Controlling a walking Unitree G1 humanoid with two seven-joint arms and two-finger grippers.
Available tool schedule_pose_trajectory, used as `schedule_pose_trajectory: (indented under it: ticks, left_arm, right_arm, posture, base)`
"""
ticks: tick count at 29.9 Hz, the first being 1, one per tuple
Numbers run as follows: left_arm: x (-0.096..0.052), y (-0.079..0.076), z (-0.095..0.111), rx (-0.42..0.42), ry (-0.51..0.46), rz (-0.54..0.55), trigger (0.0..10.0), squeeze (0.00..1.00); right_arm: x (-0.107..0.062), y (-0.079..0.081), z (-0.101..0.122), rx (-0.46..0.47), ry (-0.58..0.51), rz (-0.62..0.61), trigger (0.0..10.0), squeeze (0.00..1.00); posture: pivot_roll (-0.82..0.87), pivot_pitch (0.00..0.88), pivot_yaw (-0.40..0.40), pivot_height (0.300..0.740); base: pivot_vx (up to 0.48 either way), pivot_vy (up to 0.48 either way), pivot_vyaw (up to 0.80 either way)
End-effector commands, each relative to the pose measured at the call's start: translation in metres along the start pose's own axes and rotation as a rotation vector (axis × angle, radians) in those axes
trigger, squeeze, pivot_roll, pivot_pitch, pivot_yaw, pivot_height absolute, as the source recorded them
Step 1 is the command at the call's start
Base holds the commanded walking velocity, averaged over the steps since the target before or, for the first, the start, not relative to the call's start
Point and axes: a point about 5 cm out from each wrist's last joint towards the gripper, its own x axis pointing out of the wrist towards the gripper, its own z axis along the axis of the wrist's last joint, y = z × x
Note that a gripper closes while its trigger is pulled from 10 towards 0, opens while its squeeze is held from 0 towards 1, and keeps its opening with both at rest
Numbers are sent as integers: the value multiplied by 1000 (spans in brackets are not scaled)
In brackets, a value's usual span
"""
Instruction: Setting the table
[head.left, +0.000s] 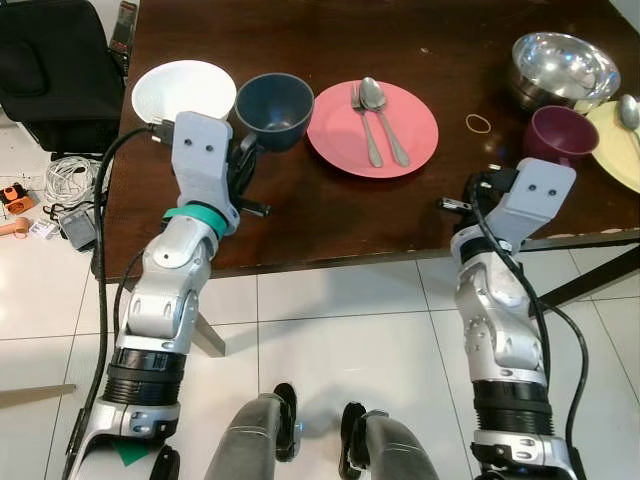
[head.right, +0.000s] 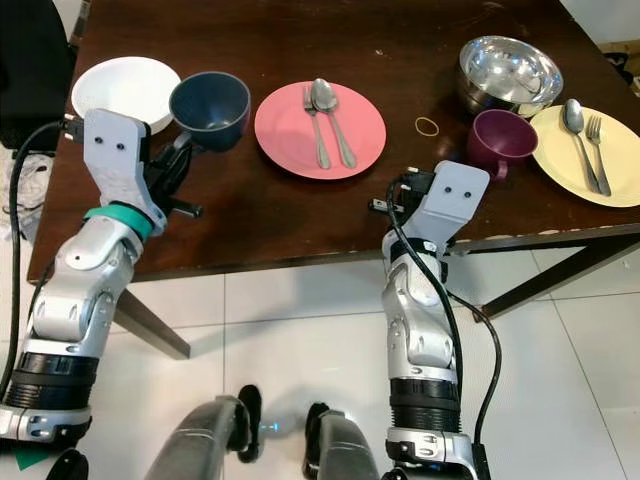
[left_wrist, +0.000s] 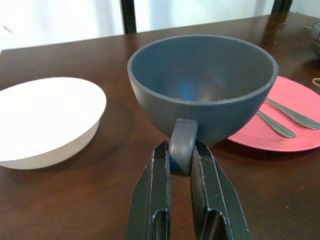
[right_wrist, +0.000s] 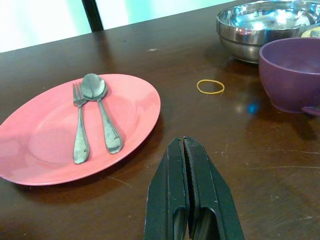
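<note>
A dark blue-grey cup (head.left: 273, 108) stands upright between a white bowl (head.left: 183, 90) and a pink plate (head.left: 372, 128). My left gripper (left_wrist: 181, 155) is shut on the cup's handle (left_wrist: 182, 142); I cannot tell whether the cup rests on the table. A fork (right_wrist: 79, 125) and a spoon (right_wrist: 102, 112) lie side by side on the pink plate. My right gripper (right_wrist: 184, 150) is shut and empty, low over the dark wooden table (head.left: 330, 215) near its front edge, between the pink plate and a purple cup (head.left: 560, 133).
A steel bowl (head.left: 565, 65) stands at the back right, and beside it a yellow plate (head.right: 590, 150) carries a spoon and fork. A yellow rubber band (head.left: 478, 123) lies on the table. A black chair (head.left: 55, 60) and cables (head.left: 65, 180) are on the left.
</note>
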Motion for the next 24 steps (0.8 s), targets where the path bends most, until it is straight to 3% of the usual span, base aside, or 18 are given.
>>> schedule_pose_trajectory:
  ticks: [1,24]
  left_arm:
    - [1,-4,-3,2,17,-10,10000,0]
    - [2,-4,-4,19,13,0,10000,0]
  right_arm:
    - [-2,-3,-7,11,26,-16,10000,0]
    - [-2,-2,-6,13,26,-12,10000,0]
  posture:
    - [112,106,61,740]
    - [113,116,61,740]
  base:
    - [0,0,0]
    - [0,0,0]
